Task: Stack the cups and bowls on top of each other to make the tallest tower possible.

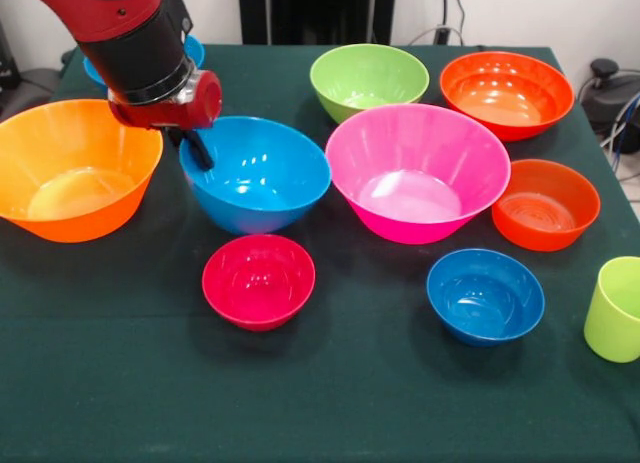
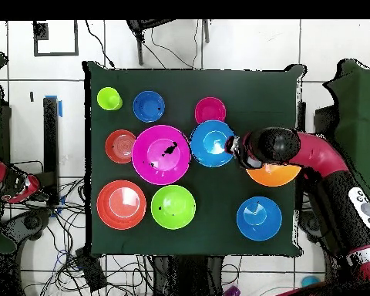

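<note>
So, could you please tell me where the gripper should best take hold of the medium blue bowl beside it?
Probably the medium blue bowl by its thin rim, from above, one finger inside and one outside. It sits upright and open, its flared wall too wide to span. The gripper hangs at the rim facing the orange bowl.

The red and black arm [image 1: 120,33] is reached down from the upper left in the front view, its wrist tilted. The gripper [image 1: 199,149] is pointed downward; its dark fingers [image 1: 202,155] are seen close together, apparently narrowed.
</note>
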### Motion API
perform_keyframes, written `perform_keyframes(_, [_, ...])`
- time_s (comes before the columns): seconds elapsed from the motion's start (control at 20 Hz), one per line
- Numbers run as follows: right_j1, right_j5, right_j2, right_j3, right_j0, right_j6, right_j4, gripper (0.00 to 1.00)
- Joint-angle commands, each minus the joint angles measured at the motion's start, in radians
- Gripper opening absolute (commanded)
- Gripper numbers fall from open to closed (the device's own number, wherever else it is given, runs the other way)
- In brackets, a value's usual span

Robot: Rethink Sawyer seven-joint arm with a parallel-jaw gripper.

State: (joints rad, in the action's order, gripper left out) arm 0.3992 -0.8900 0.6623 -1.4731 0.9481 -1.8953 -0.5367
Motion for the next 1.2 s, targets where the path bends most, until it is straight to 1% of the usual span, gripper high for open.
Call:
perform_keyframes(0.05, [-0.053,0.080,0.052,0.019,0.012,0.290,-0.072,0.00])
perform_keyframes(0.2, [-0.052,0.066,0.057,0.012,0.017,0.288,-0.070,0.00])
perform_keyframes(0.4, [-0.053,0.013,0.062,-0.001,0.021,0.286,-0.054,0.00])
perform_keyframes(0.55, [-0.052,-0.007,0.062,-0.001,0.017,0.277,-0.052,0.00])
perform_keyframes(0.95, [-0.044,-0.027,0.071,-0.017,0.024,0.272,-0.035,0.00])
perform_keyframes(1.2, [-0.030,-0.049,0.098,-0.044,0.051,0.287,-0.006,0.00])
